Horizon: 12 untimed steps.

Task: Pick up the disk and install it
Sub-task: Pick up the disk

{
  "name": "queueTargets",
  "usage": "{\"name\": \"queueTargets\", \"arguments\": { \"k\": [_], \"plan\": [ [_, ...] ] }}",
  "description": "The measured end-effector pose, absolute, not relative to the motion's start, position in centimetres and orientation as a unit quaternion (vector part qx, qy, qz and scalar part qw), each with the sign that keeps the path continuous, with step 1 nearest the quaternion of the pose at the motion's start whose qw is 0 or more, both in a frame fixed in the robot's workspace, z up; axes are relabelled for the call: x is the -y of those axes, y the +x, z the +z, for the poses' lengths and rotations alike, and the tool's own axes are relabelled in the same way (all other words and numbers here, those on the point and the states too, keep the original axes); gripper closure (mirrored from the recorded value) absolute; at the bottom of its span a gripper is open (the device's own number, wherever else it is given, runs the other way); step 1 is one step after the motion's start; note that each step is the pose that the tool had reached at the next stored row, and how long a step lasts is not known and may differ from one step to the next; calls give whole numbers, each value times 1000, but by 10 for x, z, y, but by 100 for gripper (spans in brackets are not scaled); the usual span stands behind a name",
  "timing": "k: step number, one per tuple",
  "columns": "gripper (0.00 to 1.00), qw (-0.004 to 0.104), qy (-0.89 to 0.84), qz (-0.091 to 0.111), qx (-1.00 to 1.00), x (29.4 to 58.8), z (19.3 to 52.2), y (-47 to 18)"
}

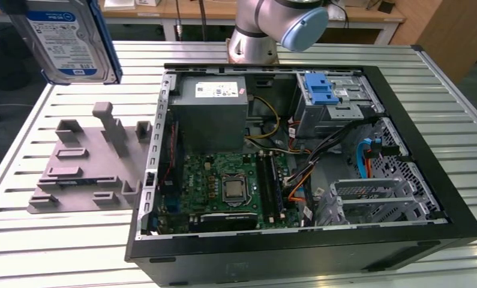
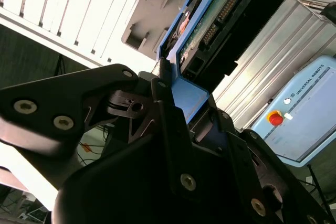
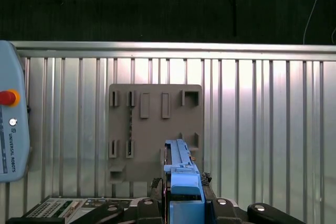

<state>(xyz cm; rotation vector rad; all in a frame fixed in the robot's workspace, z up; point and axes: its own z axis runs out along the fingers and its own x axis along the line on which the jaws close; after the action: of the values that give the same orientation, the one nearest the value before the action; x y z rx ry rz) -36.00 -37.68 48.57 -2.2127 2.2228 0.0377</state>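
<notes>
Jaws are closed on the disk (image 3: pixel 181 171), gripping its blue carrier bracket and holding it clear of the slatted surface (image 3: pixel 262 129). A grey fixture plate (image 3: pixel 155 124) lies below the jaws. The open computer case (image 1: pixel 302 255) stands beside the plate.

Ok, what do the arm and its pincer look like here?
The arm is a silver-grey tube with a rounded light-blue cap at its joint. The pincer is matte black, built of flat, angular link plates hinged together and studded with silver screw heads.
</notes>
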Motion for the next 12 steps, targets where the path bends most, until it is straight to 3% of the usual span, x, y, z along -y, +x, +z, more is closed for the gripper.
{"name": "queueTargets", "arguments": {
  "k": [12],
  "plan": [
    [64,2,-705,12,-709,377,486,-347]
  ]
}}
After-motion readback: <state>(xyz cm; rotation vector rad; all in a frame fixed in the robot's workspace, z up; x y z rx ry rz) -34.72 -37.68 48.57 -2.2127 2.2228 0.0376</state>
